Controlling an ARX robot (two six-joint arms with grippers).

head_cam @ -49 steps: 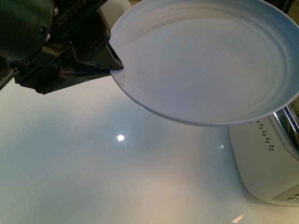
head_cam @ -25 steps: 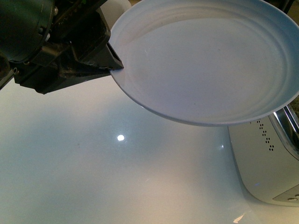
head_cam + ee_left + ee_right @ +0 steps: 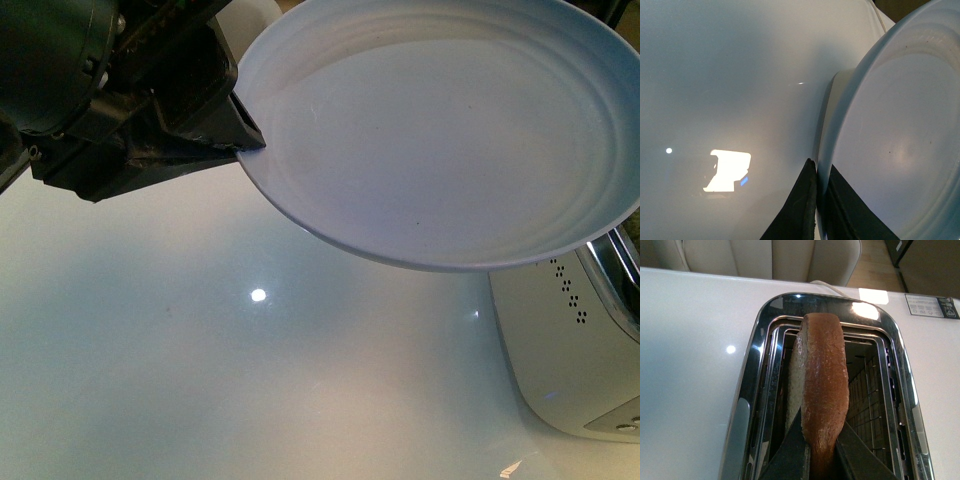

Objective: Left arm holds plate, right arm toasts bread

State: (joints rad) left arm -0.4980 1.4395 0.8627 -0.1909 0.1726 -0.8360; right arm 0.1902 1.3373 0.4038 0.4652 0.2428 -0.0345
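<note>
The front view looks down from the robot's body onto the glossy white bench [image 3: 200,380], very near the left tool [image 3: 250,140] and the plate [image 3: 440,140] it pinches, with the toaster [image 3: 570,370] cut off at lower right. The left wrist view looks along its tool at close range and shares the plate's rim and the bench. The right wrist view looks down past the right tool [image 3: 822,420] and the bread [image 3: 822,375] into the toaster's slot.
</note>
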